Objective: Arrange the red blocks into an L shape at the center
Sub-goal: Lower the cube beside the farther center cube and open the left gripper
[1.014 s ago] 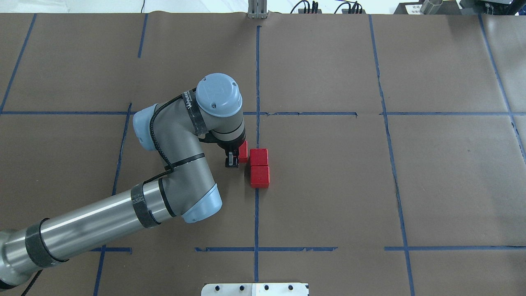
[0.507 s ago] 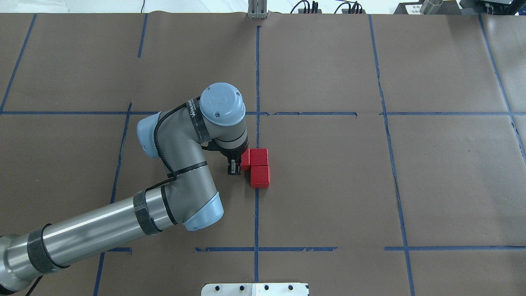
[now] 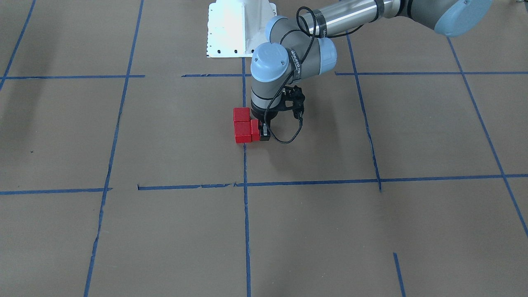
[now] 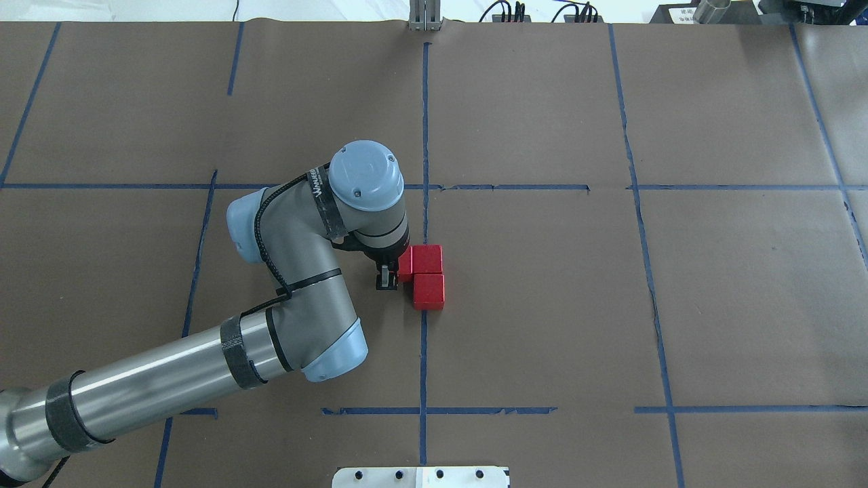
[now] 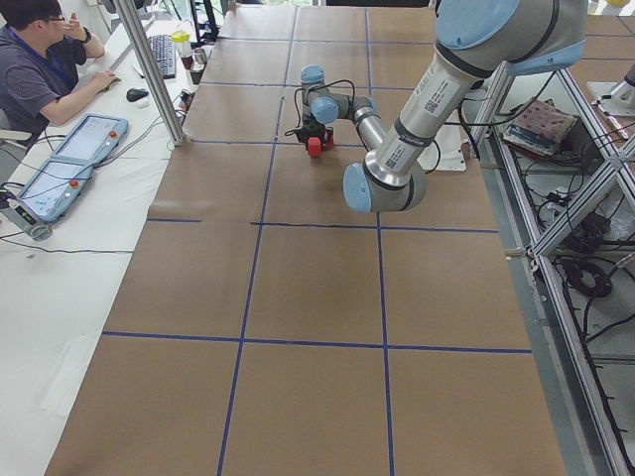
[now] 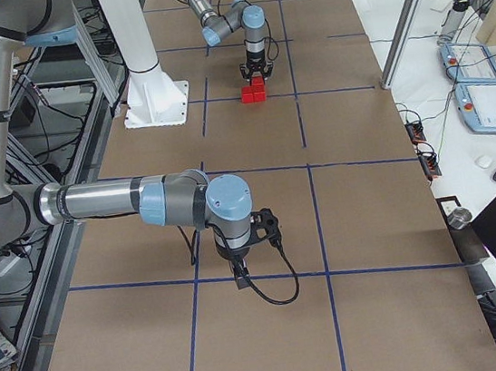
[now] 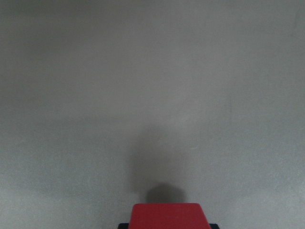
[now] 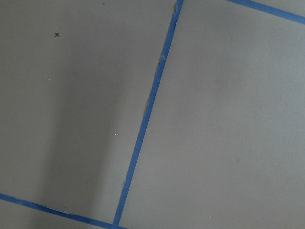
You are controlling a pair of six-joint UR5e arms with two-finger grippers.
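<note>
Two red blocks (image 4: pixel 427 258) (image 4: pixel 428 291) sit touching in a lengthwise row on the blue tape line that splits the center cell (image 4: pixel 529 305). My left gripper (image 4: pixel 397 270) is shut on the third red block (image 4: pixel 405 264), low at the paper, with it pressed against the left side of the farther block. In the front view the held block (image 3: pixel 255 130) sits beside the pair (image 3: pixel 242 123), with the left gripper (image 3: pixel 260 132) on it. The left wrist view shows the held block's top (image 7: pixel 169 215). My right gripper (image 6: pixel 239 273) shows only in the exterior right view; I cannot tell if it is open.
The white robot base plate (image 3: pixel 237 29) stands at the robot's side of the table. The left arm's wrist lies over the left half of the center cell. An operator (image 5: pixel 40 69) sits at a side desk with pendants.
My left gripper has moved slightly nearer with the red block, bringing it against the farther block of the pair. The pair has not moved.
</note>
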